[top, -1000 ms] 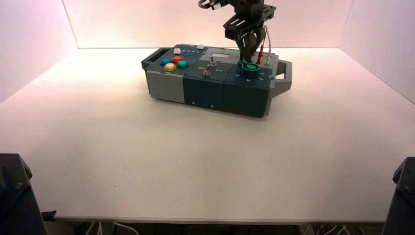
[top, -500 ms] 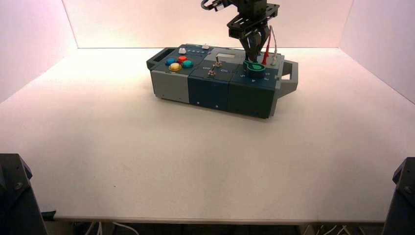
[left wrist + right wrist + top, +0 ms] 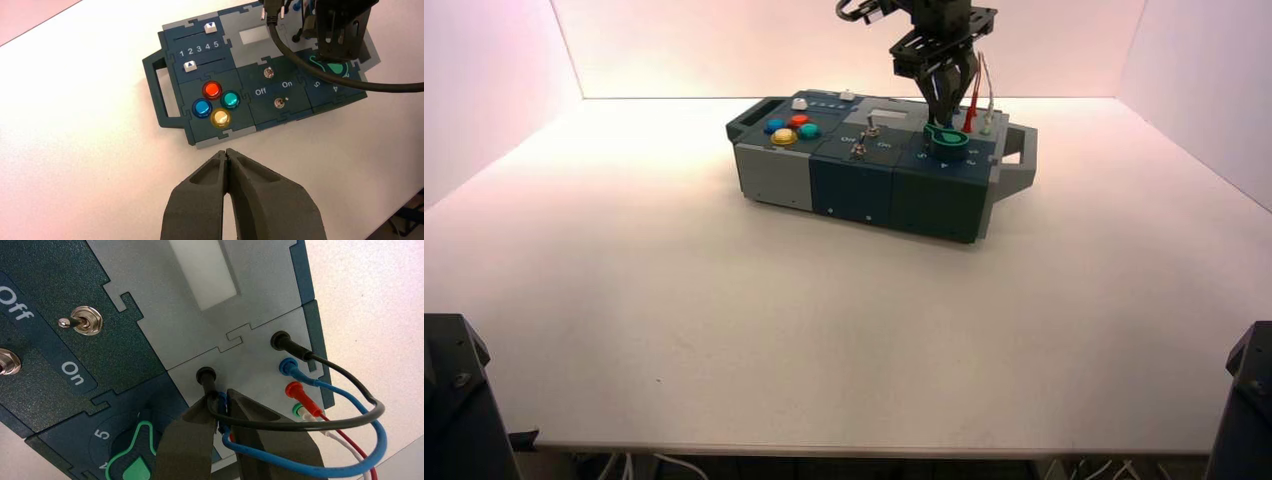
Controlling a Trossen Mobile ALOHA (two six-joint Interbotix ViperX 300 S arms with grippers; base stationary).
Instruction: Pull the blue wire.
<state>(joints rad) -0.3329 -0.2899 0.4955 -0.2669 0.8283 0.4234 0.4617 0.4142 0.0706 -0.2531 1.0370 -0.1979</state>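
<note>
The blue wire [image 3: 277,460] loops from a blue plug [image 3: 286,366] in the box's grey corner panel round to a second blue plug held between my right gripper's fingers. My right gripper [image 3: 220,397] is shut on that plug, with the black wire [image 3: 300,424] crossing between the fingers too. In the high view it [image 3: 946,100] hangs over the back right of the box [image 3: 874,190]. My left gripper [image 3: 227,152] is shut and empty, above the table in front of the box's button end.
A red plug [image 3: 295,389] and a green-and-white plug [image 3: 300,410] sit beside the blue one. The green knob [image 3: 948,138] lies just in front of the right gripper. Two toggle switches [image 3: 272,87], coloured buttons [image 3: 215,102] and two sliders [image 3: 200,45] fill the rest.
The box has slid a little to the right on the table, and my right gripper has moved right and slightly up with it, still at the wires.
</note>
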